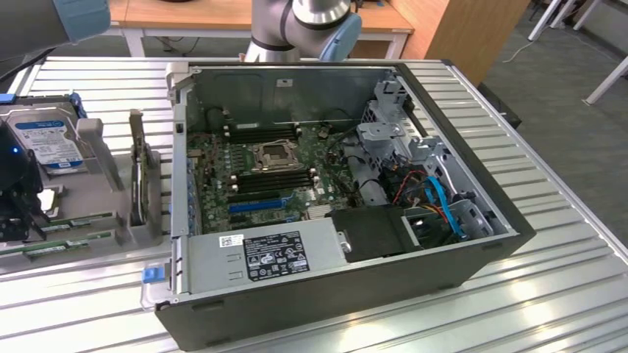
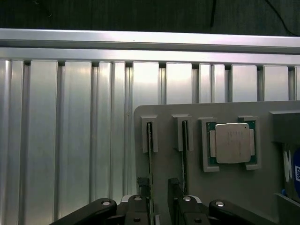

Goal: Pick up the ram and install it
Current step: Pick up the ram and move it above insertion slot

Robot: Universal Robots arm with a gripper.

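one open pc case [image 1: 324,316] lies on the slatted surface [image 1: 549,309]. beside it, a grey holder [image 2: 225,187] stands the ram [image 2: 150,154] on edge in slots, prob. for easy gripping. tool [image 2: 158,192] hangs spread over the sticks, pinching nothing.

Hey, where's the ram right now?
Two ram sticks stand on edge in slots of the gray holder, next to the processor, on the table at the exterior view's left of the open computer case.
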